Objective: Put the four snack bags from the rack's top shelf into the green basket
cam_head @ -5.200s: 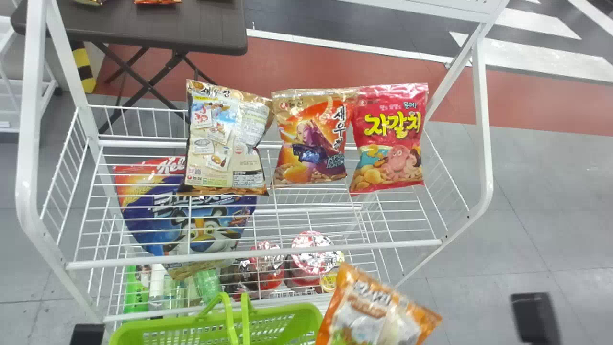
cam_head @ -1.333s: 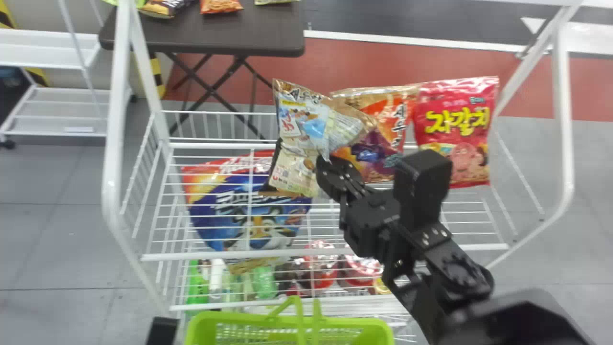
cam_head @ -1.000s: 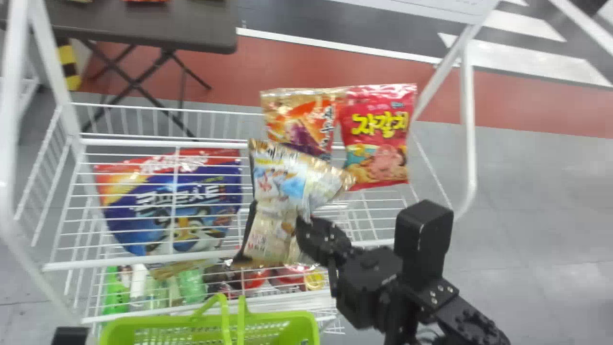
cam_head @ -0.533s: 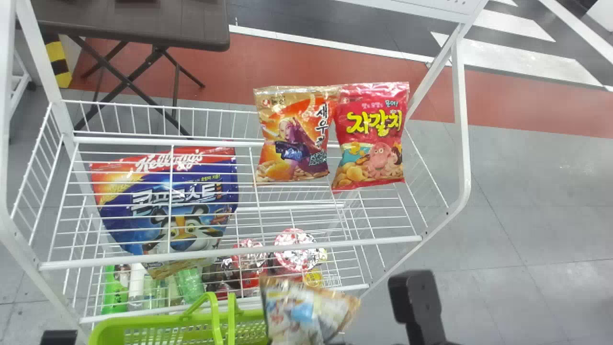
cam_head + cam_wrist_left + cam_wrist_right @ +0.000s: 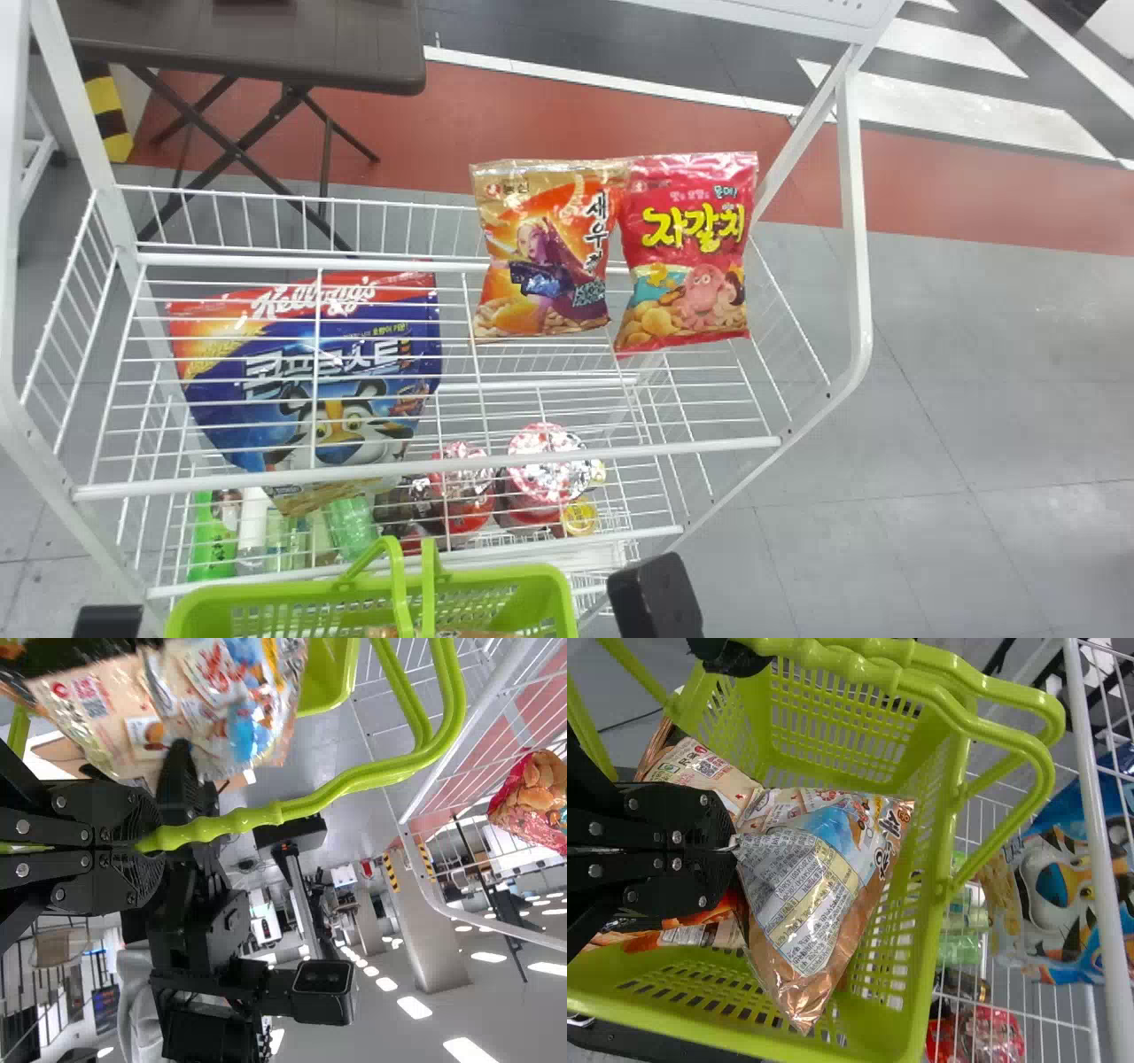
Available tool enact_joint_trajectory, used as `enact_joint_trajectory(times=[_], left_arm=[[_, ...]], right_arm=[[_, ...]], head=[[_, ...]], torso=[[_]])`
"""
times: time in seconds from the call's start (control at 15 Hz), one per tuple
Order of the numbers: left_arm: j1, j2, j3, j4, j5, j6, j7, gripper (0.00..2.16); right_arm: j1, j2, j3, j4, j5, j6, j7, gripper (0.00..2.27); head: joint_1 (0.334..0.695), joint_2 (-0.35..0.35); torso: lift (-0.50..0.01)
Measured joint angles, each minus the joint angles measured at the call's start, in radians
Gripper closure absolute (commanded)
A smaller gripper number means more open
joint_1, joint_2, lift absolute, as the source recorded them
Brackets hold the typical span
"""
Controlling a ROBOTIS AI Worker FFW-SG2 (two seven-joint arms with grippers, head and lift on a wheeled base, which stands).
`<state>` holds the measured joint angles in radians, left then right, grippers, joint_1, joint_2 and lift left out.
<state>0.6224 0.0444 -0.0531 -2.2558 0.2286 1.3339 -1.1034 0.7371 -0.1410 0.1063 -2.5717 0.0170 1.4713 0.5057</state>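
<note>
Tan bag [image 5: 824, 877]: lowered from the top shelf into the basket's [image 5: 560, 595] opening.
Right gripper [image 5: 735, 846]: jaws together, pinching the tan bag.
Left gripper [image 5: 149, 847]: jaws clamped on the basket handle [image 5: 345, 797].
Top shelf [image 5: 443, 465]: gold bag [image 5: 542, 252] beside pink bag [image 5: 689, 248].
Basket: orange bag [image 5: 700, 932] inside.

left tool [image 5: 156, 846] and right tool [image 5: 733, 845] are clamped closed.
</note>
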Motion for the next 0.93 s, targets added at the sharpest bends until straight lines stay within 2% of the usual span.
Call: enact_joint_trajectory(times=[0.27, 0.47, 0.73, 0.93], left_arm=[[0.005, 0.000, 0.002, -0.007, 0.000, 0.000, 0.001, 2.14], [0.007, 0.000, 0.000, -0.010, 0.000, 0.001, 0.002, 2.14], [0.017, 0.001, -0.007, -0.023, -0.002, 0.001, 0.003, 2.14], [0.020, 0.006, -0.015, -0.028, -0.005, 0.005, 0.004, 2.14]], right_arm=[[-0.004, 0.000, -0.019, 0.018, -0.009, -0.095, 0.028, 0.05], [0.003, 0.006, -0.053, 0.010, -0.014, -0.225, 0.012, 0.05], [-0.024, 0.026, -0.083, 0.120, -0.015, -0.735, -0.119, 0.06], [-0.117, 0.043, -0.084, 0.264, -0.016, -1.045, -0.272, 0.08]], head=[[0.695, -0.350], [0.695, -0.350], [0.695, -0.350], [0.695, -0.350]], torso=[[0.000], [0.000], [0.000], [0.000]])
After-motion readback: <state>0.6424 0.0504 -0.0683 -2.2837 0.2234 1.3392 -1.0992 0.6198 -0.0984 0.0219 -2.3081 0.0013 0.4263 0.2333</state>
